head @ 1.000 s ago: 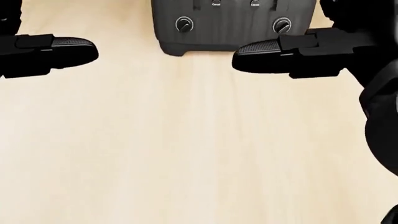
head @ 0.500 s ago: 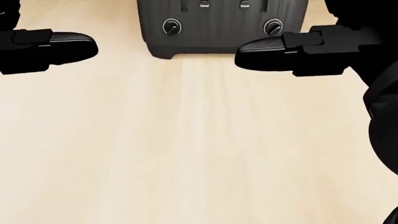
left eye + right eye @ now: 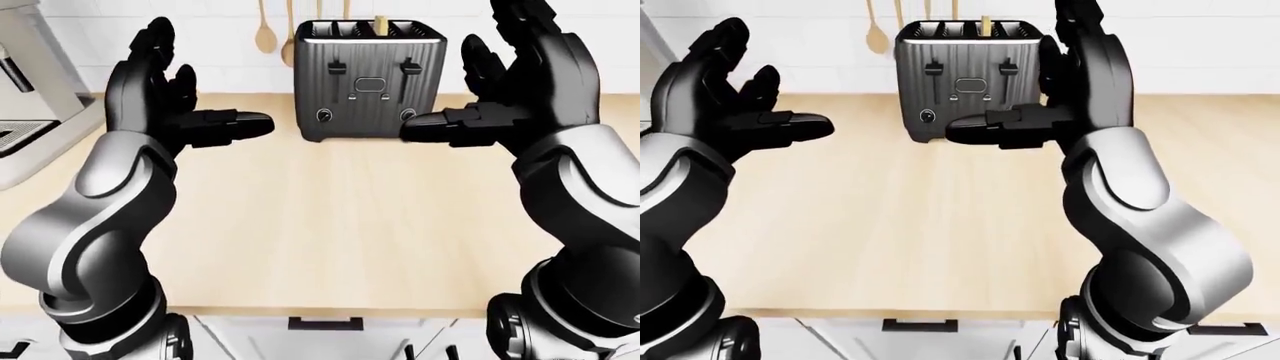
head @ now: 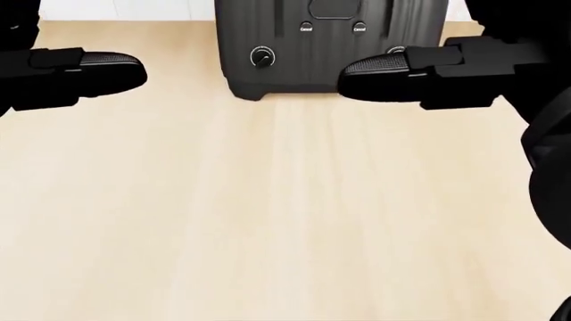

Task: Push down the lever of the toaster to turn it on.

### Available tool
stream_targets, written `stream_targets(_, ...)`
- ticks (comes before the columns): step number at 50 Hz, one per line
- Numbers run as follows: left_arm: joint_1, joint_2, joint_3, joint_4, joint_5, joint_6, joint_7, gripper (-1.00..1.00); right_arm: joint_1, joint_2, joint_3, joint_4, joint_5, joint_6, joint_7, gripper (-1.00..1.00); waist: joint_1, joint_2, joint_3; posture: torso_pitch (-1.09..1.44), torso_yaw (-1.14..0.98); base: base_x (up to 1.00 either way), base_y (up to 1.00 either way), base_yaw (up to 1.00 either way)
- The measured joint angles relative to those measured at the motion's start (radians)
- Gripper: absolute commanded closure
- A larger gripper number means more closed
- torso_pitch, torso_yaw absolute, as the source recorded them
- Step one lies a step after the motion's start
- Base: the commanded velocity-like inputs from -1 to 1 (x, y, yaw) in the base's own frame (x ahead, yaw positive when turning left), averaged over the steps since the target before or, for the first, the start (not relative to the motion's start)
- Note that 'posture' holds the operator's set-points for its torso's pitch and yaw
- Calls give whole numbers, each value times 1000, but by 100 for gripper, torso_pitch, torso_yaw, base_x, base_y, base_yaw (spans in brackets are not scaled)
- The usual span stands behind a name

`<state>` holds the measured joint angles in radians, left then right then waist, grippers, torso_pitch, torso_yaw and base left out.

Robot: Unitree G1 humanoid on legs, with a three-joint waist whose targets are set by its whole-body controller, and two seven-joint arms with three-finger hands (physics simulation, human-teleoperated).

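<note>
A dark grey four-slot toaster stands upright on the light wooden counter, near the wall. On its face are two levers, the left lever and the right lever, both high in their slots, with two knobs below. My left hand is open, raised to the left of the toaster and apart from it. My right hand is open at the toaster's right, its thumb crossing the lower right corner of the toaster in the picture. Neither hand touches a lever.
A pale coffee machine stands at the left end of the counter. Wooden spoons hang on the white wall behind the toaster. The counter's near edge runs along the bottom, with a drawer handle below.
The head view has shifted: the toaster now sits lower and slightly right, showing more of its face. Both hands keep nearly the same place and stay open.
</note>
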<state>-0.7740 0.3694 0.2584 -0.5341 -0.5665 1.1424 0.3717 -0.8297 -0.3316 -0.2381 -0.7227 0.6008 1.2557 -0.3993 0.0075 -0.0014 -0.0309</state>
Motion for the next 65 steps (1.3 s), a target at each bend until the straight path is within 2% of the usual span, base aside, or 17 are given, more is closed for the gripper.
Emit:
stream_targets(6,6,-4,-4,-2,6,-8,-6,-100,3,-1,0,-5,0,-3,-1,-100,0,1,-23,-20,0,0,0,0)
stream_targets(20,0,-10,-1,-3,10,-6,-7,-100,-3,-3,-4,-8,11,4,-11,-100,1,2,-95,-29,0,0,0,0)
stream_targets(28,13,-13,-6,2,14,-22,-14,-100,-1,-7,-6,-8,16,2,-13,-100,2,3,-153,-33,0,0,0,0)
stream_targets(39,13,-14,-5,1,16,-20,-15,-100,2,-8,-3,-5,17,-6,-12,-100,6,1,-221,-41,0,0,0,0)
stream_targets(56,15,-16,-7,2,15,-31,-13,-100,6,-8,2,-9,15,-13,-12,-100,12,-1,-285,-51,0,0,0,0)
stream_targets(65,15,-19,-3,-2,12,-41,-7,-100,-4,1,4,-12,13,-1,-16,-100,13,-1,-292,-51,0,0,0,0)
